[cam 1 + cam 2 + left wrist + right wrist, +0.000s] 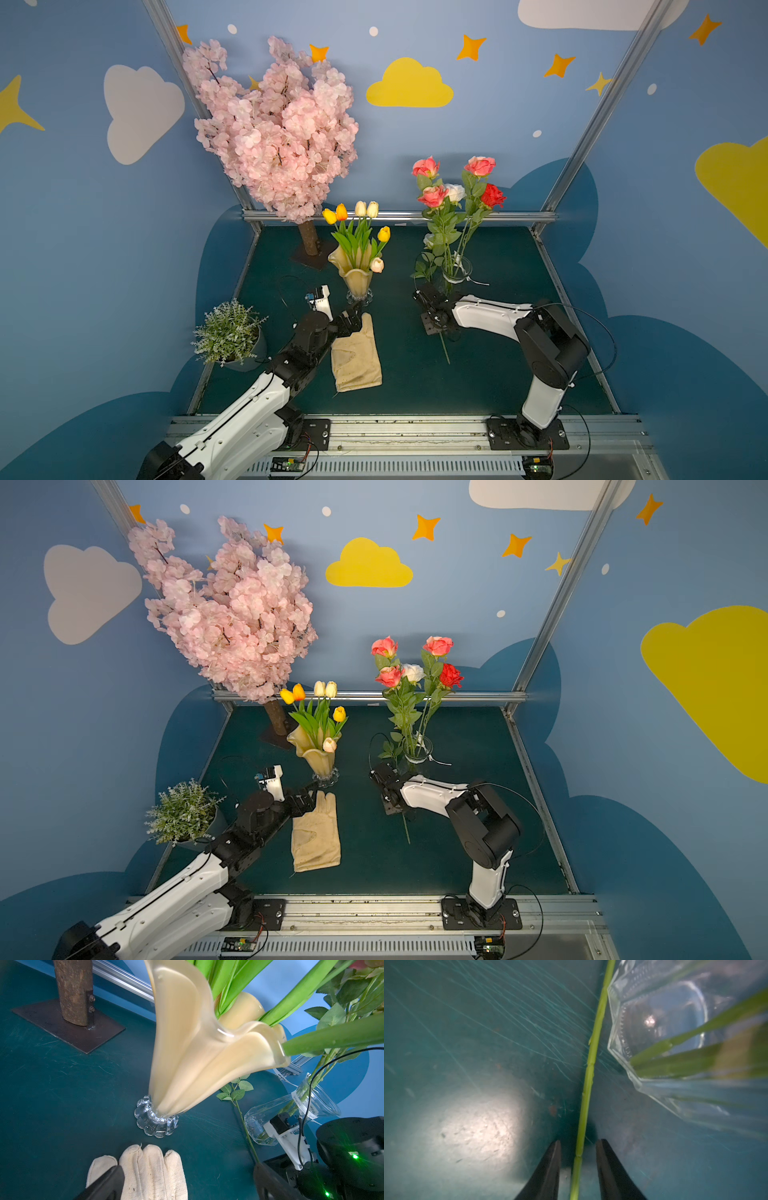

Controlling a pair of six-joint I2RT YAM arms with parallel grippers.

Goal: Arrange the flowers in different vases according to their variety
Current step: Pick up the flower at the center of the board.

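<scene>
Tulips (359, 232) stand bunched in the amber vase (356, 278) in both top views. Roses (455, 195) fill the clear vase (457, 270) to its right on the green tabletop (519, 353). One loose rose stem (444, 349) lies on the tabletop in front of the clear vase and passes under the right tool (432, 316), which sits low over it. The left tool (353, 322) hovers above the fingertips of a cream glove (357, 361) lying in front of the amber vase.

From the left wrist, the left tool (188, 1167) is spread wide and holds nothing, its dark fingers (108, 1180) on either side of the glove's tips. The amber vase's glass foot stands just beyond, and the leafy loose stem runs beside the clear vase.

From the right wrist, the right tool (579, 1142) straddles the loose stem with a gap showing on each side, so it is released, not clenched. The stem passes just beside the clear vase's base; whether they touch cannot be told.
</scene>
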